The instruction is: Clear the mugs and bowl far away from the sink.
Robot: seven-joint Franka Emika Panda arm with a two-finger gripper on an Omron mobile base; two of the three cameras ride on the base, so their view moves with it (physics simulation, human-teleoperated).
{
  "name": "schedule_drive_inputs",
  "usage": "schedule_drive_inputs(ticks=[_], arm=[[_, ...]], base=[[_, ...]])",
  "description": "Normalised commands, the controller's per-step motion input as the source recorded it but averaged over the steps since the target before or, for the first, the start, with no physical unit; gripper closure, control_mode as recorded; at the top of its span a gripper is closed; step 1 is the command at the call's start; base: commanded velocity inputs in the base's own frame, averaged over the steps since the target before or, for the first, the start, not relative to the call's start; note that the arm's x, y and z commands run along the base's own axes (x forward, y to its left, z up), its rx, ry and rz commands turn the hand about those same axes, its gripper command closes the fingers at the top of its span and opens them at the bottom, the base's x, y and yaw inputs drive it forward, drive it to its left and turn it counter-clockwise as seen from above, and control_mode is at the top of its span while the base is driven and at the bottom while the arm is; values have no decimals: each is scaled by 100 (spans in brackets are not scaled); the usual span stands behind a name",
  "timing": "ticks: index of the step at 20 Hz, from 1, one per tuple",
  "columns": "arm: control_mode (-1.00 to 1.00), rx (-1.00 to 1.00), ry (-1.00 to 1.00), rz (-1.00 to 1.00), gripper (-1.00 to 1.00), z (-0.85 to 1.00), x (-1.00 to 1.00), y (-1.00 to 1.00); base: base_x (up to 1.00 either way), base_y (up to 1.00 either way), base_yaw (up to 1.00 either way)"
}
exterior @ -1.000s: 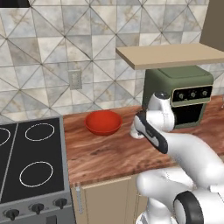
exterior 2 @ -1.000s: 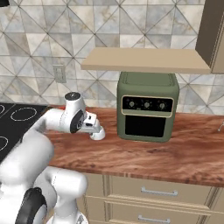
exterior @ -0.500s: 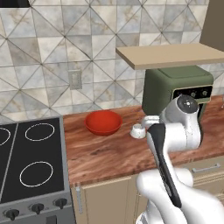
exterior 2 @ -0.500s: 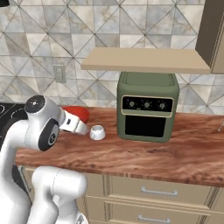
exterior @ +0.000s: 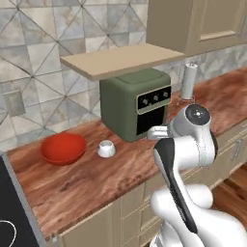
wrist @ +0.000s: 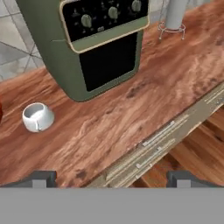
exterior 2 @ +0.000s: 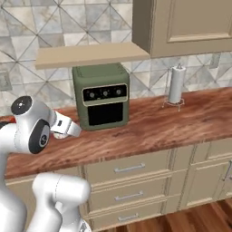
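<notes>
A: In the left base view, the red bowl (exterior: 63, 148) sits at mid-left on the counter (exterior: 87, 185), the white mug (exterior: 106, 149) just beside it, apart. Both are set down; I judge the arm is between carries, so the next reach should wait until the base settles.

B: And the pose? The arm (exterior: 185, 144) folds up at centre right, wrist towards the green oven (exterior: 135, 102).

A: In the right base view, the wrist pokes out at mid-left, in front of the oven's lower left corner.

B: In the hand view, the mug lies at left, below the oven. The gripper (wrist: 111, 177) is spread wide, its tips at the bottom corners, empty. The sink isn't visible.
</notes>
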Motion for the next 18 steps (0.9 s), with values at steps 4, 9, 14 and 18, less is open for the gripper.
schedule_drive_inputs(ticks=[4, 9, 14, 18], arm=[[100, 0, 0, 0, -100, 0, 0, 0], [100, 0, 0, 0, -100, 0, 0, 0], [100, 0, 0, 0, -100, 0, 0, 0], [100, 0, 0, 0, -100, 0, 0, 0]], base=[[-3, 4, -100], [0, 0, -100], [0, 0, -100], [0, 0, -100]])
